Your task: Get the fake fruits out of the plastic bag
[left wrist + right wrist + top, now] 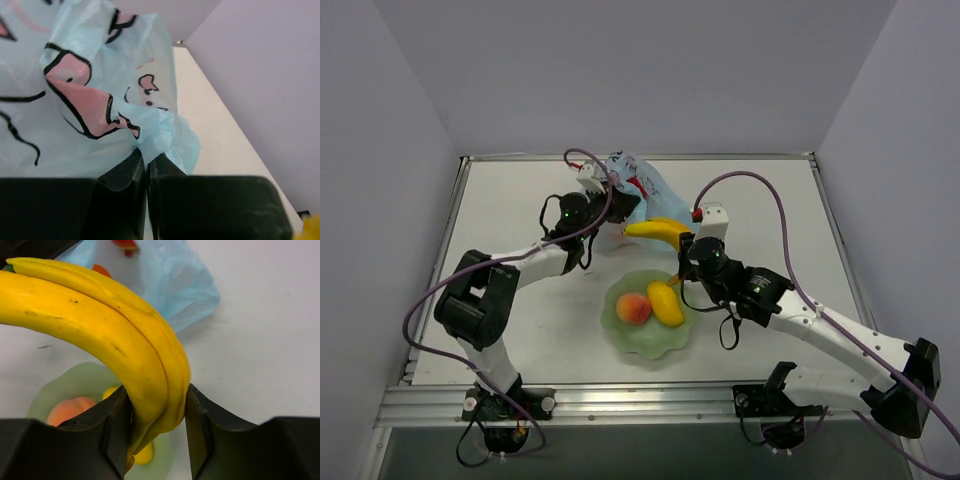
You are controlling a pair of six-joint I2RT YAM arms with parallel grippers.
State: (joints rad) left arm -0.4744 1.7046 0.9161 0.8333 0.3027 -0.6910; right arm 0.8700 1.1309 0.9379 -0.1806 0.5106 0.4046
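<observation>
The light-blue plastic bag with pink-and-black print lies at the back middle of the table. My left gripper is shut on a fold of the bag at its near edge. My right gripper is shut on a yellow banana and holds it between the bag and the bowl; the banana fills the right wrist view. A peach and a yellow mango lie in the pale green bowl. Red and orange fruit show inside the bag.
The table's metal edge runs along the front. Purple cables arc over both arms. Grey walls close in the table on three sides.
</observation>
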